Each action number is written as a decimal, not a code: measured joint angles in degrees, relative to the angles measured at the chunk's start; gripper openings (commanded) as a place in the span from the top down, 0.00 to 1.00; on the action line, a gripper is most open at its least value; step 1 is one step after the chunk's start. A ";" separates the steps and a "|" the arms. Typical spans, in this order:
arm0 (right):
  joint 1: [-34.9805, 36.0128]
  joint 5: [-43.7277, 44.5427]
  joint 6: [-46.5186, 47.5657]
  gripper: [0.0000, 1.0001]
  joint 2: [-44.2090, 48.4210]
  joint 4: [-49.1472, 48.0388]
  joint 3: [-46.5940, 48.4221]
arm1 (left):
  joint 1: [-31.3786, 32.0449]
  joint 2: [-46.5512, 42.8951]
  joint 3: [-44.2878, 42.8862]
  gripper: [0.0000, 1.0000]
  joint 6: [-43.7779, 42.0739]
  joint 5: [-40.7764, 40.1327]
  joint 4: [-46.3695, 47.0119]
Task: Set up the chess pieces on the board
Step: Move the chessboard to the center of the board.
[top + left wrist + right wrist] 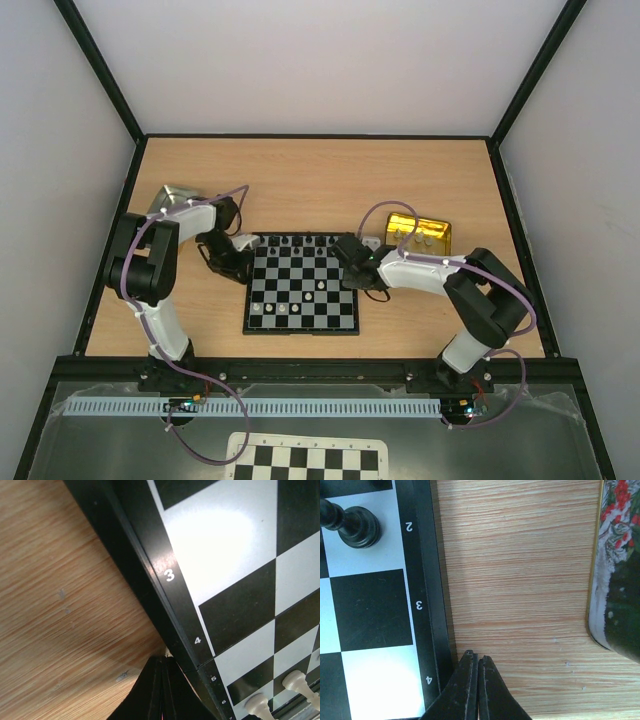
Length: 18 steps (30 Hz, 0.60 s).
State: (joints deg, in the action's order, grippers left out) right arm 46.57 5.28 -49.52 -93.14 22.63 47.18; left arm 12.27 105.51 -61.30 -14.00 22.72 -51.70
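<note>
Apparently to steady or square it, the left jaws and right jaws, both clenched empty, sit just beside the board's point(177, 595) opposite side edges.

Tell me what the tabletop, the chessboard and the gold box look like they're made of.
The tabletop looks like matte wood or wood-look laminate: fine straight grain lines. The board seems glossy plastic or coated card: glare sits on a pale square. The gold box looks like shiny metal, probably tin: bright mirror-like reflections.
</note>
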 measured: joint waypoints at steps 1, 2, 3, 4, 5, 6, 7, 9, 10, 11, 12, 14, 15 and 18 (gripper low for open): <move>0.00 0.00 -0.04 0.98 0.00 0.00 0.00 | 0.00 0.00 0.00 0.98 0.00 0.00 0.02; 0.02 0.00 -0.04 0.98 0.00 0.00 0.00 | 0.00 0.00 0.00 0.98 0.00 0.00 0.00; 0.02 0.00 -0.04 0.98 0.00 0.00 0.00 | 0.02 0.00 0.00 0.98 0.00 0.00 0.02; 0.02 0.00 -0.04 0.98 0.00 0.00 0.00 | 0.02 -0.02 0.02 0.98 0.00 0.00 0.04; 0.02 0.00 -0.04 0.98 0.00 0.02 0.00 | 0.02 -0.13 0.11 0.98 0.00 0.00 0.13; 0.02 -0.02 -0.04 0.98 -0.02 0.02 0.00 | 0.04 -0.26 0.24 0.98 0.02 -0.02 0.26; 0.02 0.00 -0.04 0.98 -0.02 0.02 0.00 | 0.04 -0.35 0.33 0.98 0.02 -0.04 0.37; 0.02 0.00 -0.02 0.98 -0.02 0.04 0.00 | 0.07 -0.55 0.48 0.98 0.04 -0.04 0.55; 0.02 0.00 -0.02 0.98 -0.04 0.07 0.02 | 0.07 -0.61 0.52 0.98 0.04 -0.09 0.61; 0.02 0.02 -0.02 0.98 -0.07 0.15 0.09 | 0.09 -0.63 0.55 0.98 0.04 -0.13 0.61; 0.02 0.02 -0.02 0.98 -0.13 0.37 0.22 | 0.09 -0.66 0.55 0.98 0.02 -0.15 0.61; 0.07 -0.02 0.00 0.98 -0.22 0.94 0.48 | 0.11 -0.68 0.55 0.98 0.02 -0.22 0.61; 0.15 -0.04 0.00 0.98 -0.26 1.40 0.68 | 0.09 -0.72 0.55 0.98 0.02 -0.24 0.61; 0.46 -0.13 0.04 0.98 -0.35 2.67 1.11 | 0.09 -0.74 0.55 0.98 0.04 -0.26 0.63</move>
State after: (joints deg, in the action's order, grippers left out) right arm 47.03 5.15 -49.47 -93.49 25.30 48.29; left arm 12.36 104.77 -60.75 -13.96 22.46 -51.07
